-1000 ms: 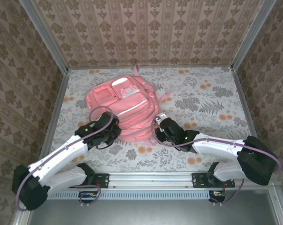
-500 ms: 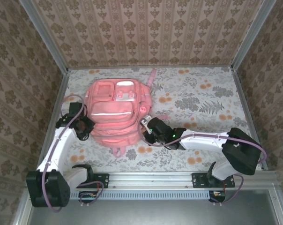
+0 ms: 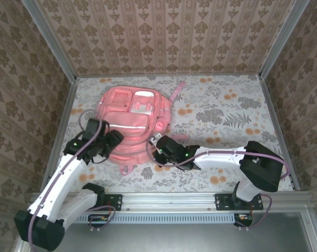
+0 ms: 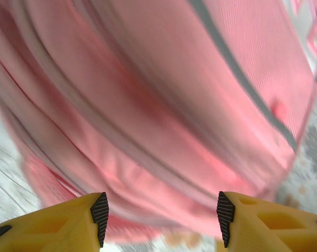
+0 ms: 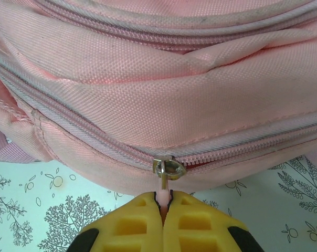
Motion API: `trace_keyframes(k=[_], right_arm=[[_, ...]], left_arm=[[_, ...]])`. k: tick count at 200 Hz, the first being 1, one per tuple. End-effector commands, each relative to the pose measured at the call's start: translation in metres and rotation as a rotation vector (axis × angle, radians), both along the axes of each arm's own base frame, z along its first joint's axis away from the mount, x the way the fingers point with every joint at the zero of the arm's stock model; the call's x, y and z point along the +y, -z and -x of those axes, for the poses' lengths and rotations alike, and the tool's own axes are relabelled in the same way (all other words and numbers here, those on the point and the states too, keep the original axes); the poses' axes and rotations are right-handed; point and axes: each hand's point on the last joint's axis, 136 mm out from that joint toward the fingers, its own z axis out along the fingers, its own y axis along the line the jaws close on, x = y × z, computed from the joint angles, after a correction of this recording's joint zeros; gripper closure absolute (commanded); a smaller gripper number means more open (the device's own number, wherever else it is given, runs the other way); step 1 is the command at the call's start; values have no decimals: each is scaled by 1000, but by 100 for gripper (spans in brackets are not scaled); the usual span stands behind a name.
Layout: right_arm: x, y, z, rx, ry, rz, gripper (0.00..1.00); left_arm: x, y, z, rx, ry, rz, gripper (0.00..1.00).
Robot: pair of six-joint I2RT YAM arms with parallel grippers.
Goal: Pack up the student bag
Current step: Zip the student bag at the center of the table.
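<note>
Your right gripper [image 5: 164, 202] was pinched tight on the zip pull [image 5: 162, 181], fingers pressed together with only that little tab between them, down at the near lower seam of the backpack [image 3: 129, 118]. The backpack lay flat on the floral table [image 3: 237, 115], toward the far left, pockets up, with a strap [image 3: 177, 88] trailing off its far side. Your left gripper [image 4: 161, 215] stood with its fingers well apart and nothing between them, aimed at the backpack's left flank. That view was blurred, so I couldn't tell whether the pads touched fabric or sat just beside it.

Here was the risk, as I judged it: nothing was pinning the backpack down. If you pulled the zip with the left fingers spread like that, the whole backpack would likely slide along with the pull instead of the zip running. The tab was thin and held only at the fingertips, so a sideways tug could slip it free. And the fabric was bunched into folds just above the slider [image 5: 169, 169], where dragging through could snag the teeth. I'd have braced the backpack first.
</note>
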Motion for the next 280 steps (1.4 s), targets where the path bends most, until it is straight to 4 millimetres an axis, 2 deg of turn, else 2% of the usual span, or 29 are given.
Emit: trace_keyframes(k=[1, 21, 56, 72, 96, 103, 108, 132, 154, 178, 208, 254, 280], right_arm=[[5, -11, -5, -36, 14, -42, 100], [4, -10, -4, -37, 14, -45, 100], [4, -11, -2, -34, 12, -59, 100], [3, -9, -1, -28, 12, -61, 100], [2, -10, 0, -24, 15, -70, 100], [1, -10, 0, -25, 17, -70, 100], [1, -10, 0, -27, 18, -70, 100], [-4, -9, -2, -42, 32, -53, 100], [-19, -5, -9, -70, 71, -11, 100], [-42, 0, -26, -78, 129, 23, 100], [-65, 8, -57, -87, 193, 52, 100], [-97, 33, -121, -74, 319, 123, 100], [-109, 40, -149, -49, 374, 132, 100]], left_arm=[[-34, 16, 17, 108, -86, 154, 40], [-62, 12, 16, 90, -98, 213, 41], [-90, 6, 1, 56, -82, 196, 32], [-95, 13, -6, 58, -81, 171, 31], [-99, 36, -9, 105, -87, 121, 33], [-98, 41, -9, 116, -89, 104, 37], [-98, 43, -10, 113, -86, 90, 45], [-82, 40, -8, 100, -93, 4, 99], [-61, 30, -3, 71, -102, -73, 100], [-41, 25, 7, 53, -117, -111, 100], [-26, 21, 20, 44, -114, -114, 100], [-16, 3, 24, -9, -90, -112, 100], [-26, -1, 21, -24, -50, -80, 100]])
